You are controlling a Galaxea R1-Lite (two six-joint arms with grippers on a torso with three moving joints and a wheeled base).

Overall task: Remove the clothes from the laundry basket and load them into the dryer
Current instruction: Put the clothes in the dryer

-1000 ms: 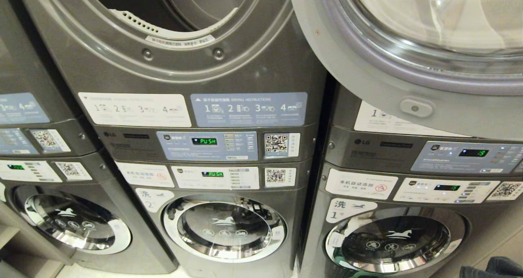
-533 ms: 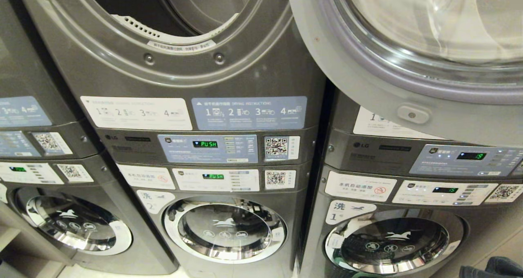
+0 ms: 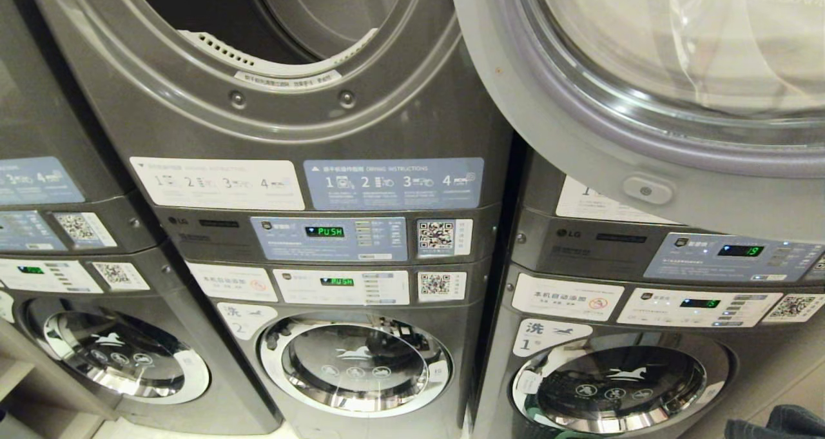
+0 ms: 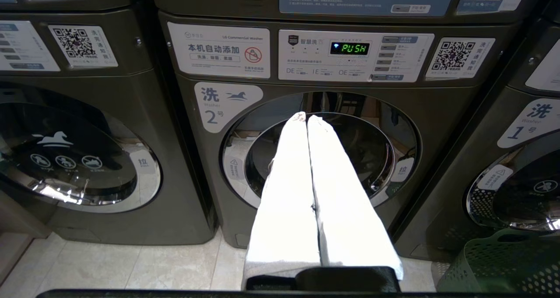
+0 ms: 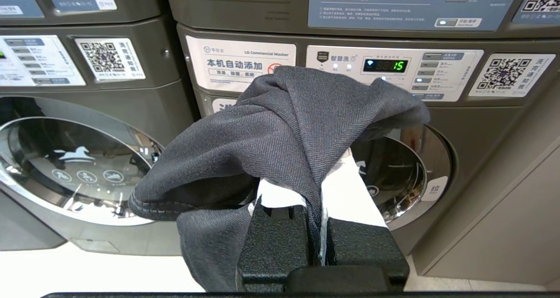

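Observation:
The dryer's round opening (image 3: 258, 20) stands open at the top of the middle stack in the head view, with its glass door (image 3: 644, 104) swung out to the right. My right gripper (image 5: 317, 166) is shut on a dark grey garment (image 5: 280, 131) that drapes over its white fingers (image 5: 354, 188), in front of the lower washers. A corner of that dark cloth (image 3: 773, 423) shows at the head view's lower right. My left gripper (image 4: 307, 118) is shut and empty, pointing at washer number 2. The green laundry basket (image 4: 503, 263) stands on the floor to its right.
Three stacks of grey machines fill the view, each with a lower washer door shut (image 3: 354, 365). Control panels reading PUSH (image 3: 329, 231) sit between dryer and washer. Pale tiled floor (image 4: 109, 267) lies in front.
The machines in the head view have slid downward a little, so the camera has risen. Neither the camera nor the arms have moved relative to one another.

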